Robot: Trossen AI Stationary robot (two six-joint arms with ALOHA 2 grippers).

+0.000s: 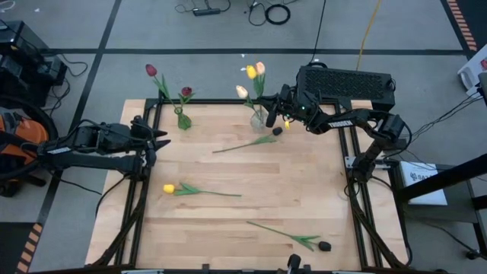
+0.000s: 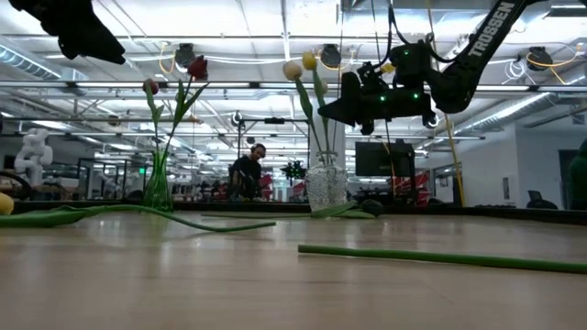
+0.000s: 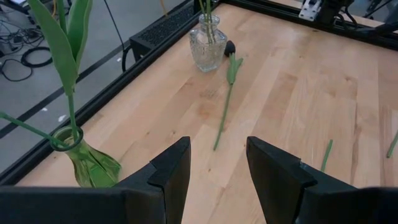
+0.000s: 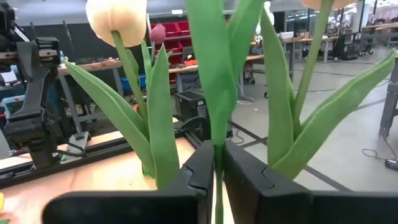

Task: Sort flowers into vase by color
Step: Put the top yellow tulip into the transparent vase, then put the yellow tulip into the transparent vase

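Observation:
A clear glass vase at the table's far edge holds cream, yellow and peach tulips. To its left, a green vase holds two dark red tulips. My right gripper is above the clear vase, shut on a tulip stem. Three tulips lie flat on the table: a dark one, a yellow one and another dark one. My left gripper waits open near the green vase. My right gripper pinches one green stem between its two fingers, just below the leaves and above the clear vase's mouth. The fingers come level from the table's right side and lie across the stem. The stem stands upright, its lower end in the vase; its head is outside the wrist view.
A black frame rail runs along the table's far edge behind both vases. The lying tulips are spread over the middle and near right of the wooden top. A person sits far behind the table.

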